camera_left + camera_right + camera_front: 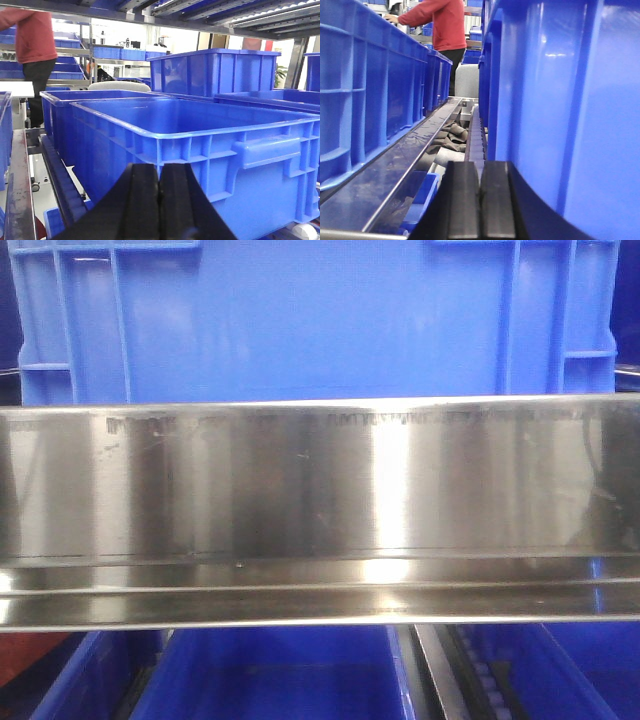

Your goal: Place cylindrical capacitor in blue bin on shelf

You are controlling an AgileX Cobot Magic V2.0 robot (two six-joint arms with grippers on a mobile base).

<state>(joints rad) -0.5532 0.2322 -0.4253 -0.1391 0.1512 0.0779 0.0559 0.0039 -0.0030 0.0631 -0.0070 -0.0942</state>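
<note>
Steel fills the front view: the shelf (320, 490) shows its wide shiny front rail, and the blue bin (300, 320) stands on it just behind the rail's top edge. More blue bins (280, 675) sit below. Both wrist views show the left pincer (159, 200) and right pincer (479, 200) pressed together, nothing between the pads. No capacitor is visible. A person in red (445, 25) stands beyond.

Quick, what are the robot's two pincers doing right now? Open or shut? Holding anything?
Left pincer: shut, with nothing visible between its fingers.
Right pincer: shut, with nothing visible between its fingers.
</note>
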